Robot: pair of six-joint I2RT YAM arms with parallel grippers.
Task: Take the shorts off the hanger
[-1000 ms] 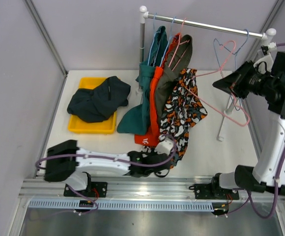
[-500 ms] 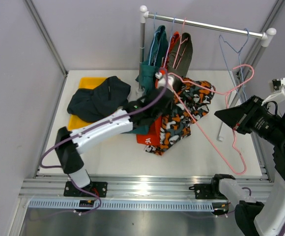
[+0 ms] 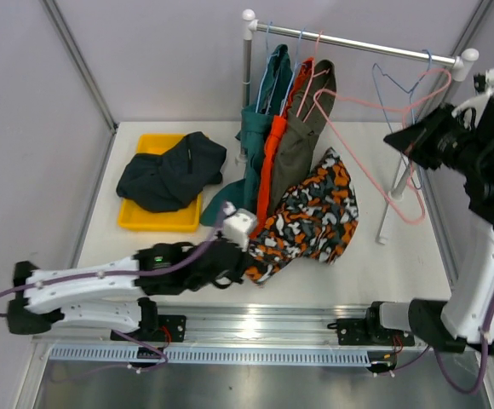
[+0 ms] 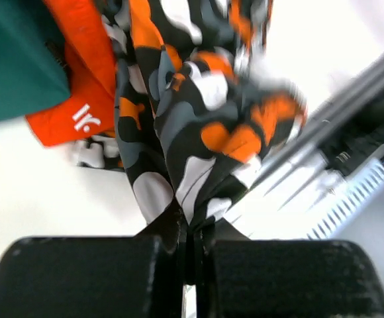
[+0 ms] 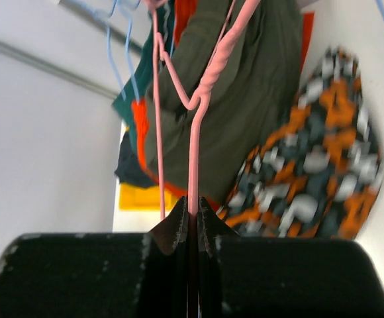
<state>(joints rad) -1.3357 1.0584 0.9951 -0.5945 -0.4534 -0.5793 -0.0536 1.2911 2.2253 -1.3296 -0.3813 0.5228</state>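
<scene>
The left jaws, low and centre-left in the top view, are clenched on a bunched fold of the camouflage shorts (image 3: 311,213). The left wrist view shows the printed fabric pinched tight between them, with no gap. This pair is held up off the counter (image 3: 375,264) by the left jaws in the middle of the frame. Its lower left corner is drawn toward the left jaws and its upper tip points at the rail (image 3: 358,41).

The right jaws, at the upper right of the top view, are clamped on the wire of the pink hanger (image 5: 192,159). The hanger is held up off the counter near the rail's right end. Whether its wire touches the upper tip of the camouflage pair is hard to tell from above.

Teal shorts (image 3: 251,136), bright orange shorts (image 3: 272,149) and olive-grey shorts (image 3: 302,141) hang side by side at the rail's left end. The dark navy shorts (image 3: 170,170) lie heaped on the yellow tray (image 3: 157,224) at the left of the frame.
</scene>
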